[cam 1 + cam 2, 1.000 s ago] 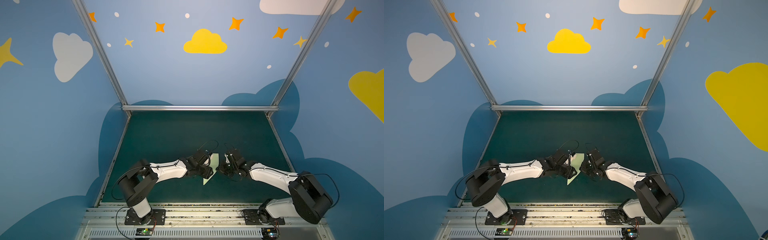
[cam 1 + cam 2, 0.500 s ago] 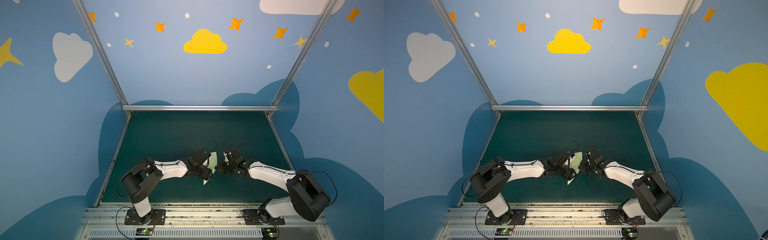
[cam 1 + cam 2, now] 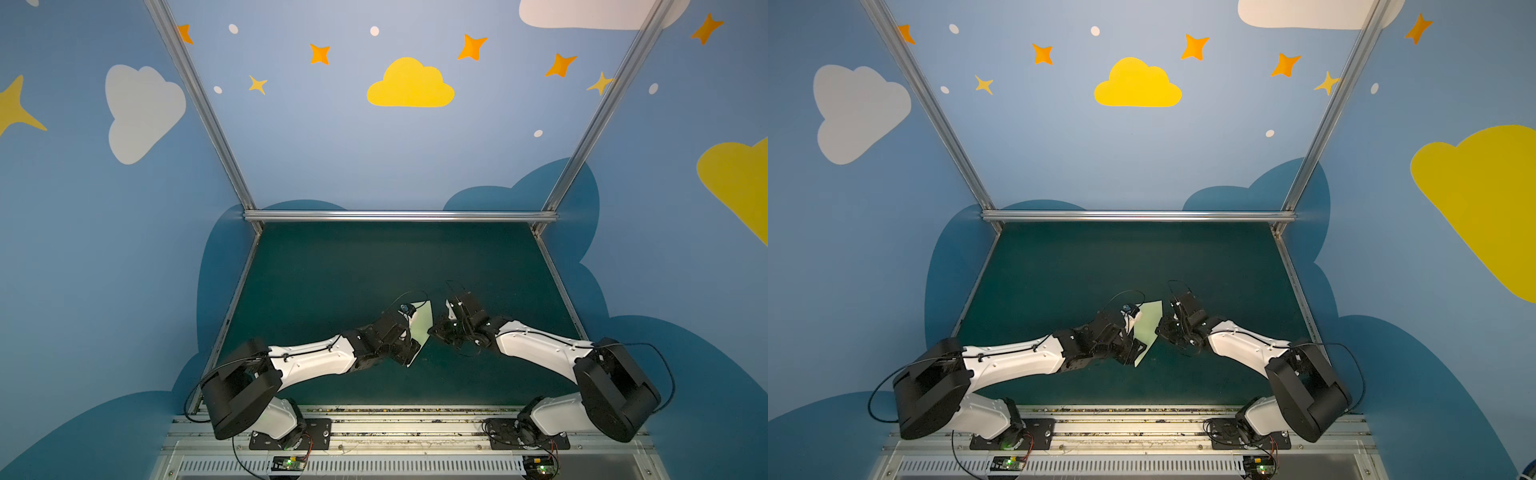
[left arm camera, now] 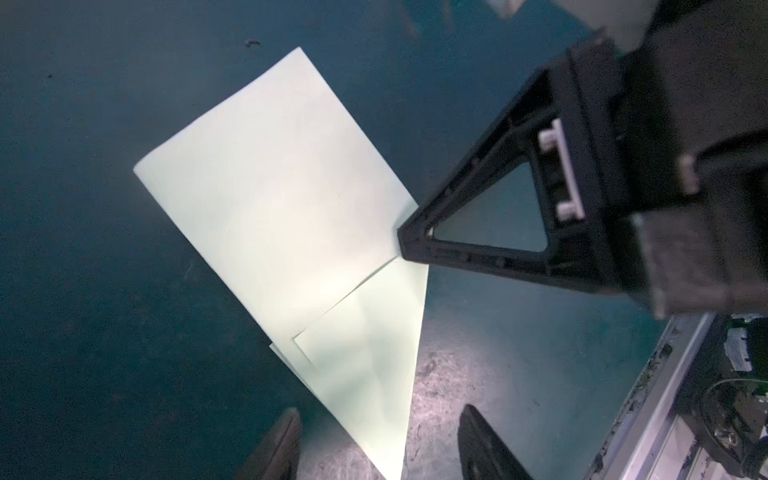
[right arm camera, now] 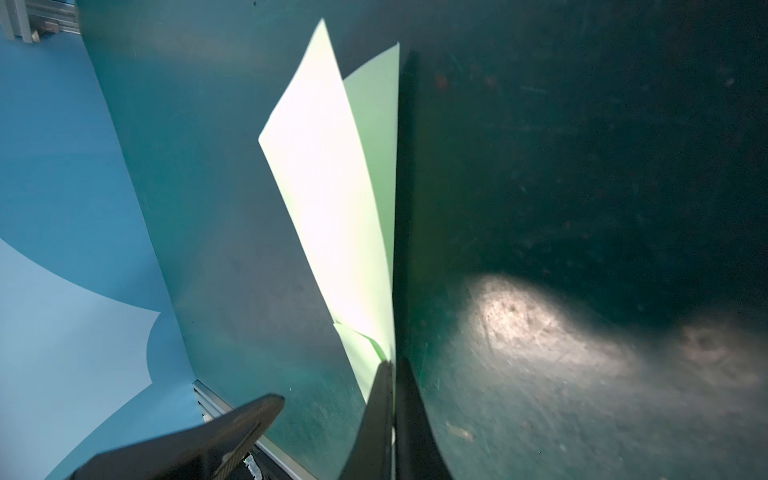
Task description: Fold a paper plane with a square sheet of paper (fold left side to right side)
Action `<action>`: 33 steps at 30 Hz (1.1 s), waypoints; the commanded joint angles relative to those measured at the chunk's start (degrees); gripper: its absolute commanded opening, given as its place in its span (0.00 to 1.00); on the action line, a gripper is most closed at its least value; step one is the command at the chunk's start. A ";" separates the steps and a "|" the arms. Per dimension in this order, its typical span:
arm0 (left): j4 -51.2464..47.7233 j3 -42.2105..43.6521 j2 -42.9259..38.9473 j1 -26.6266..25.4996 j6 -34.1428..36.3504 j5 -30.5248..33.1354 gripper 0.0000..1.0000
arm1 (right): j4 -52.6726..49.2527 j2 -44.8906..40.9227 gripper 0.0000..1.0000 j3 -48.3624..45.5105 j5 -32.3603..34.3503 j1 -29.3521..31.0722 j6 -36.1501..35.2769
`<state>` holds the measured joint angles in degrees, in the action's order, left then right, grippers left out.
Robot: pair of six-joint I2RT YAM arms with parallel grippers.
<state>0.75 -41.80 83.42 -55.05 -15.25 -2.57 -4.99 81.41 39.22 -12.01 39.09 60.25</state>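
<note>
Light from near the wrist cameras is overexposing the paper and casting glare patches on the dark table, whose far edges are sinking into shadow. Both top views are looking evenly lit.

Square sheet of paper: pale green, folded in layers, one end tapering to a point w/ small flap. Top layer bows off the lower. Lies approx front-centre of mat.

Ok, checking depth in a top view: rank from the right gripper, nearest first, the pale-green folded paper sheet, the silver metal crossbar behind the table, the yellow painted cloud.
1. Pale-green folded paper sheet: pinched in the right gripper, centre.
2. Silver metal crossbar: far edge of the table.
3. Yellow painted cloud: high on the back wall.
</note>
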 commanded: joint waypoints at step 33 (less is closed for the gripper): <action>3.99 -2.55 9.00 -4.35 1.44 8.52 0.63 | -1.24 0.19 0.00 1.56 0.01 0.11 0.84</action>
<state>4.69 -42.87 91.22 -59.22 -14.74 5.17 -5.45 81.41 39.44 -12.01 39.09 60.88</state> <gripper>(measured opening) 0.634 0.047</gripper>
